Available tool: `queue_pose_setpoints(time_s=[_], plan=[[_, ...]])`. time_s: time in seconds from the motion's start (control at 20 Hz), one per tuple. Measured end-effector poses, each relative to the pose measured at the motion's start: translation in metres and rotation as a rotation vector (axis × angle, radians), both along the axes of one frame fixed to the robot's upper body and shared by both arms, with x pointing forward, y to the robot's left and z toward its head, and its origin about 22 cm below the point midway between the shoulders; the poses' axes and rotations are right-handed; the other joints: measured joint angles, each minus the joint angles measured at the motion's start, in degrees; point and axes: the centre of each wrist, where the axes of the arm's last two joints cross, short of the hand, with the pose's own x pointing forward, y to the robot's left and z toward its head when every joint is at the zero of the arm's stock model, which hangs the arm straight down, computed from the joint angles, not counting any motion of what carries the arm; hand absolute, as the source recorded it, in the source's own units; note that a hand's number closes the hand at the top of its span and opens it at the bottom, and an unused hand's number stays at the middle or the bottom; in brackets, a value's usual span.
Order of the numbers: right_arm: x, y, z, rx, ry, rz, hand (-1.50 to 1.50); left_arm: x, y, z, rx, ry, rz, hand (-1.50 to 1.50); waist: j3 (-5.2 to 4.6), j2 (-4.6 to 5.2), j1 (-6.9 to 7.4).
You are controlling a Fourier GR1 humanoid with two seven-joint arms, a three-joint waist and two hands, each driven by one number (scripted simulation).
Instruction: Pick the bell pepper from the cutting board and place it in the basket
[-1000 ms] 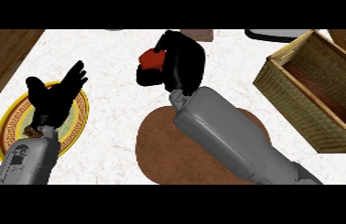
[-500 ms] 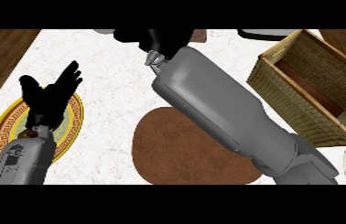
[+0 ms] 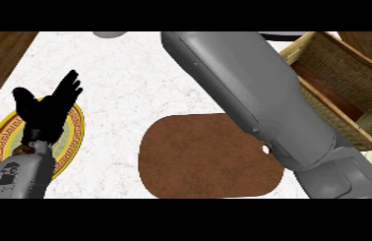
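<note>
Right forearm (image 3: 254,102) stretches up past the view's top, its hand and the bell pepper unseen so its hold can't be told, likely mid-carry above the bare brown oval cutting board (image 3: 207,156), next swinging right over the woven wicker basket (image 3: 330,73), while the open left hand (image 3: 47,107) rests.

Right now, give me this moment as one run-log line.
right forearm: stretched up past the view's top, robot hand out of view | bell pepper: not visible | cutting board: bare | basket: at right | left robot hand: open, over plate
</note>
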Motion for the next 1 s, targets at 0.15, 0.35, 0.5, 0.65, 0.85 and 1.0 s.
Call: queue_pose_setpoints(time_s=[0.15, 0.35, 0.5, 0.65, 0.85, 1.0], plan=[[0.011, -0.012, 0.015, -0.001, -0.015, -0.057, 1.5, -0.001, 0.001, 0.003, 0.005, 0.002, -0.002, 0.0, 0.03, 0.05, -0.18], [0.027, -0.031, 0.029, -0.034, -0.007, -0.158, 1.5, -0.003, 0.004, 0.003, 0.006, -0.005, 0.001, 0.0, 0.03, 0.11, -0.37], [0.038, -0.052, 0.032, -0.055, 0.006, -0.228, 1.5, -0.006, 0.006, 0.001, 0.009, -0.002, 0.007, 0.0, 0.05, 0.02, -0.84], [0.047, -0.072, 0.03, -0.064, 0.02, -0.279, 1.5, -0.006, 0.012, 0.005, 0.009, -0.006, 0.017, 0.0, 0.08, -0.06, -1.29], [0.056, -0.102, 0.02, -0.055, 0.047, -0.327, 1.5, -0.008, 0.009, 0.008, 0.01, -0.002, 0.025, 0.0, 0.13, -0.2, -1.69], [0.059, -0.121, 0.01, -0.055, 0.063, -0.348, 1.5, -0.01, 0.011, 0.008, 0.007, 0.005, 0.031, 0.0, 0.15, -0.27, -2.02]])
